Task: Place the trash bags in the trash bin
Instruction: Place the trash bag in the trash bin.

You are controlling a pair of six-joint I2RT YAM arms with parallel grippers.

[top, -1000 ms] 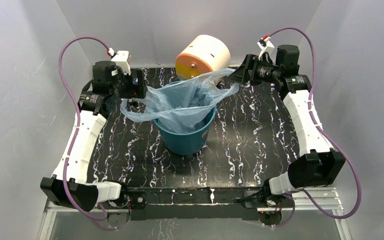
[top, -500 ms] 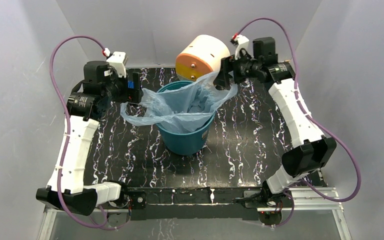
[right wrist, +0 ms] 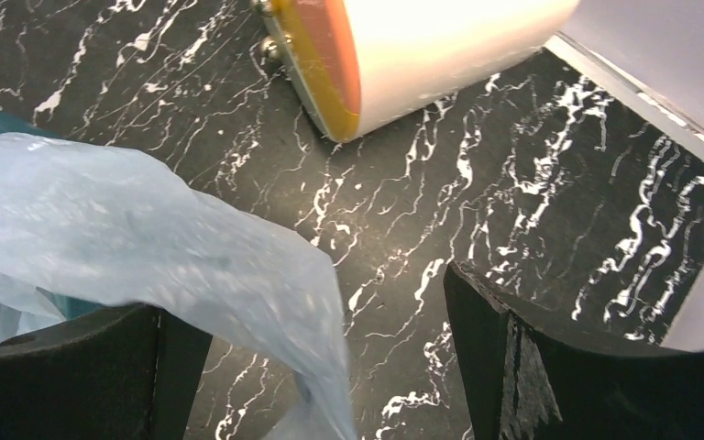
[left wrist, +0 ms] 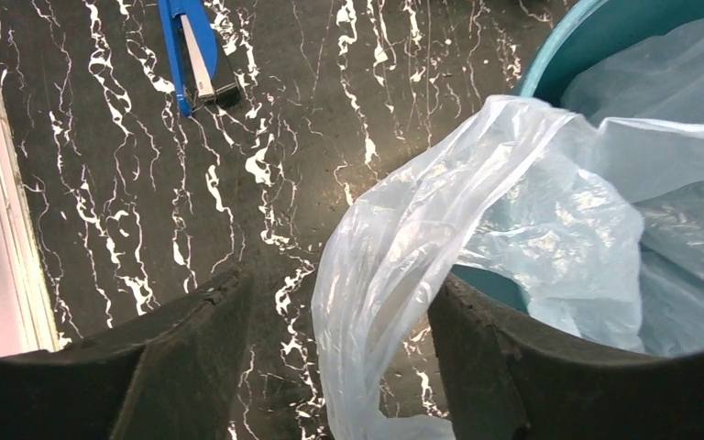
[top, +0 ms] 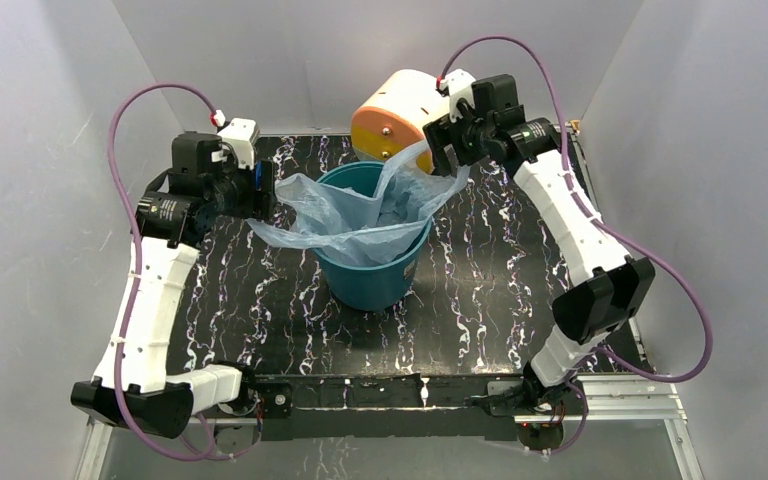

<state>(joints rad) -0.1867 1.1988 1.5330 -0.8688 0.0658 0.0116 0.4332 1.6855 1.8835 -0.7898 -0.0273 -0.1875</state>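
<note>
Jaws wide apart on both sides, and neither pair is pinching anything. Left gripper (left wrist: 337, 282) has a fold of the light-blue trash bag (left wrist: 513, 211) hanging down through the gap. The film lies close to the right-hand finger, with bare table (left wrist: 101, 183) showing on the other side. Right gripper (right wrist: 307, 293) is spread the same way, with a flap of film draped across its gap and trailing down between the fingers.

Just beyond the left jaws sits the teal trash bin (top: 370, 280). Most of the bag is slumped inside it, and its mouth spills over the rim toward each gripper. Past the right jaws lies the cream-and-orange drum (right wrist: 440, 46), tipped on its side. Further out from the left jaws, a small blue item (left wrist: 192, 55) rests on the table, well apart.

That plastic looks feather-light, limp and slippery; it will balloon and spring back rather than stay put. Best hold, I'd judge, is a bunched fold of the overhanging edge, pinched firmly and pushed down past the rim.
</note>
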